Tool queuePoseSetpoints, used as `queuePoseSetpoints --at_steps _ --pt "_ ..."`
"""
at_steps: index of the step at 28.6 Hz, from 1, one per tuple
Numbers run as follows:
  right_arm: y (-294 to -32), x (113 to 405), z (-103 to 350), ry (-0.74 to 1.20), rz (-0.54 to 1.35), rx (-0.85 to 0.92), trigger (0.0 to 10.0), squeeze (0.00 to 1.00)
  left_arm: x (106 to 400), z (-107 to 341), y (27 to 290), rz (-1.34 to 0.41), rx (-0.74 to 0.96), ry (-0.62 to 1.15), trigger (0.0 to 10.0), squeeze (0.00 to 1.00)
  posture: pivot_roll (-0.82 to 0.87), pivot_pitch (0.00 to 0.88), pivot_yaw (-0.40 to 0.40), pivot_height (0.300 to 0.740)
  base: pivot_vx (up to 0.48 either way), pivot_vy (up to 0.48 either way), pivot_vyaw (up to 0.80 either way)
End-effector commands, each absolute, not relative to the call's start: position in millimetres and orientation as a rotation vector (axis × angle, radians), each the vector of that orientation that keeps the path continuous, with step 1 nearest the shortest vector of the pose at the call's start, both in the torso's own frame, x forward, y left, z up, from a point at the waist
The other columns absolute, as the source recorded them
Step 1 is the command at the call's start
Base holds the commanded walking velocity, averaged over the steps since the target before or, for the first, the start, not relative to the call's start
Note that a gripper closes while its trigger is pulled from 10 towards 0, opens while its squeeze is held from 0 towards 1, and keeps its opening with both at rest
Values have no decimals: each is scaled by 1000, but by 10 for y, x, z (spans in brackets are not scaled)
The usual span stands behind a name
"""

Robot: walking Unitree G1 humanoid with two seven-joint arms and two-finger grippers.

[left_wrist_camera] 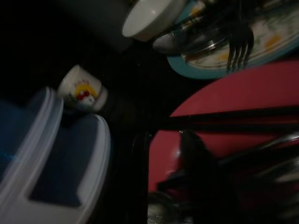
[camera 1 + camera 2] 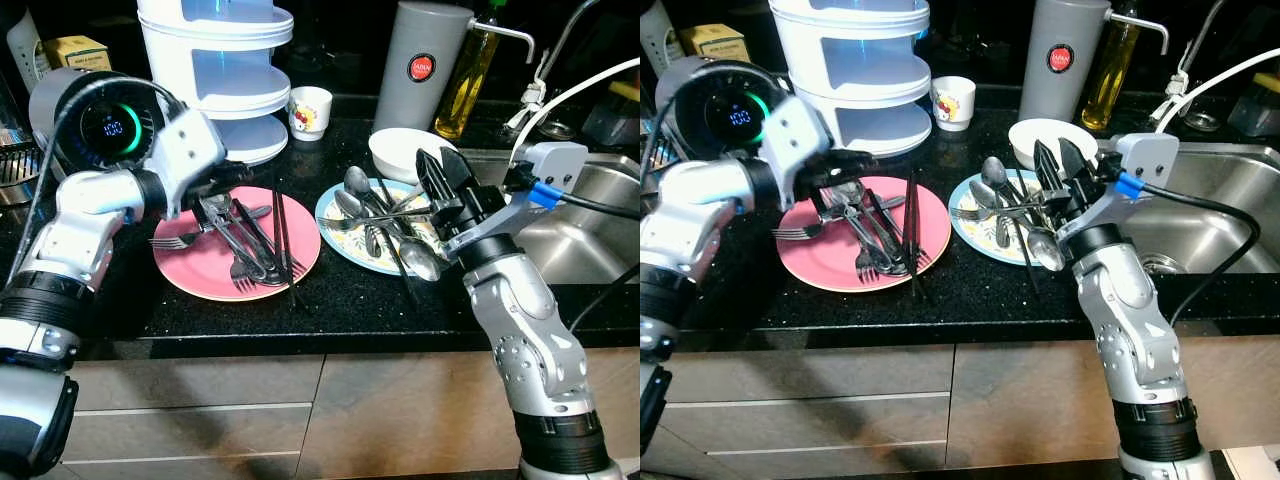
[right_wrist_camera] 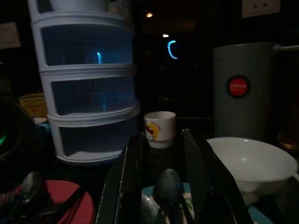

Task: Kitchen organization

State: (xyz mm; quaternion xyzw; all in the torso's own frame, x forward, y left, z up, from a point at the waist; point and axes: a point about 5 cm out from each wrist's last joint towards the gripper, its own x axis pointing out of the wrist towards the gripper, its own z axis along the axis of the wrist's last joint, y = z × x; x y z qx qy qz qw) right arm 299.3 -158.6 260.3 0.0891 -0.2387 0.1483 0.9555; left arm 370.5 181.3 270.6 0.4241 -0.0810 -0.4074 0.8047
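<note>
The right pincer (image 2: pixel 440 175) stands in the centre-right of the head views, its two black fingers parted, tips raised above the blue-rimmed plate (image 2: pixel 335 215). In the right wrist view a spoon (image 3: pixel 167 186) sits between the fingers, but I cannot tell whether they touch it, so I judge this pincer released and waiting above the plate. To pick well, it should come down on one handle lying clear of the crossed spoons (image 2: pixel 358 190) and the loose chopstick (image 2: pixel 395 240), close near the handle's middle, and lift straight up so the neighbours are not dragged off the plate.

The left pincer (image 2: pixel 215 195) is at centre-left, over the upper edge of the pink plate (image 2: pixel 190 275), raised above the forks (image 2: pixel 240 265) and chopsticks (image 2: pixel 283 235) heaped there. Its fingers are lost against the dark cutlery; whether it is clenched or released cannot be told.

Beyond the plates, the white bowl (image 2: pixel 400 150) touches the blue-rimmed plate's far rim; a small printed cup (image 2: pixel 309 110), a white tiered drawer unit (image 2: pixel 215 70) and a grey flask (image 2: pixel 420 65) stand along the back of the black bench (image 2: pixel 340 310), with the sink (image 2: pixel 590 240) at right.

The left wrist view is dim and blurred. The drawer unit's top is cut off, and the pile hides which fork lies uppermost.
</note>
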Motion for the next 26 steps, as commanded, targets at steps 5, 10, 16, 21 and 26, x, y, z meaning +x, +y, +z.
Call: queuePoseSetpoints --at_steps 5,10,16,21,26 --pt "-1601 2979 2626 -490 291 181 10000 0 3821 2914 1495 -917 1337 -224 10000 1000 15 13 -19 740 0 0 0" --pt "-1612 2902 2631 -496 272 179 10000 0 3866 2846 1321 -980 1664 -216 10000 0 -16 34 12 740 0 0 0" --pt "-1634 2858 2626 -496 258 179 10000 0 3842 2801 1327 -1029 1805 -235 10000 0 -25 49 21 740 0 0 0" --pt "-1649 2839 2621 -495 250 181 10000 0 3844 2843 1276 -1030 1952 -316 10000 0 -19 64 30 740 0 0 0" --pt "-1605 2828 2612 -483 269 197 10000 0 3828 2684 1209 -1105 2051 -356 10000 0 -25 76 34 740 0 0 0"
